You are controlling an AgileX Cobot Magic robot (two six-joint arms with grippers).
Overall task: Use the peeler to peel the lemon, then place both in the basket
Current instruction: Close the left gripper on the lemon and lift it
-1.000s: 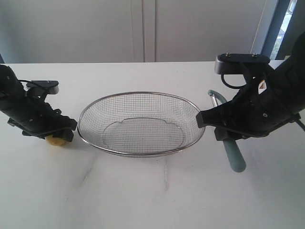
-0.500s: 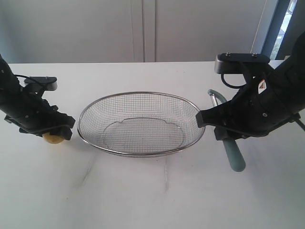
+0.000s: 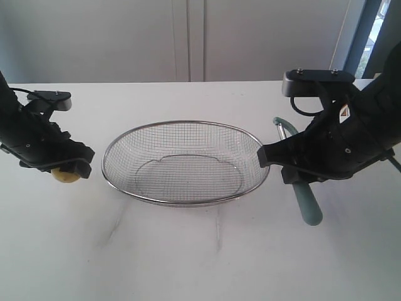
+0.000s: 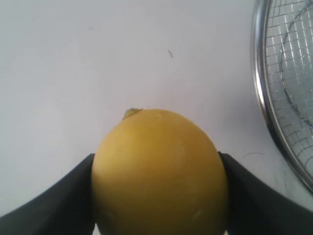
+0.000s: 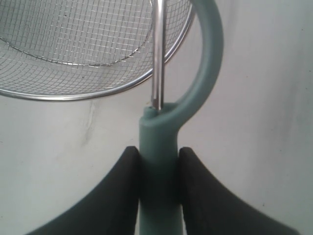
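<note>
The yellow lemon (image 4: 160, 171) sits between the two black fingers of my left gripper (image 4: 156, 188), which is shut on it; its sticker is hidden. In the exterior view the lemon (image 3: 65, 175) peeks out below that gripper (image 3: 62, 168), left of the wire-mesh basket (image 3: 186, 162). My right gripper (image 5: 160, 156) is shut on the teal handle of the peeler (image 5: 159, 142), whose curved head and metal blade point toward the basket's rim (image 5: 122, 87). The peeler (image 3: 306, 204) shows at the basket's right side, its handle sticking out under the right gripper (image 3: 294, 172).
The white table (image 3: 200, 251) holds only the basket and the two arms. Pale cabinet doors (image 3: 188, 37) stand behind the table, and a window strip (image 3: 379, 31) shows at the far right.
My left gripper has moved up and to the left with the lemon, away from the basket. The right arm and the peeler have stayed put.
</note>
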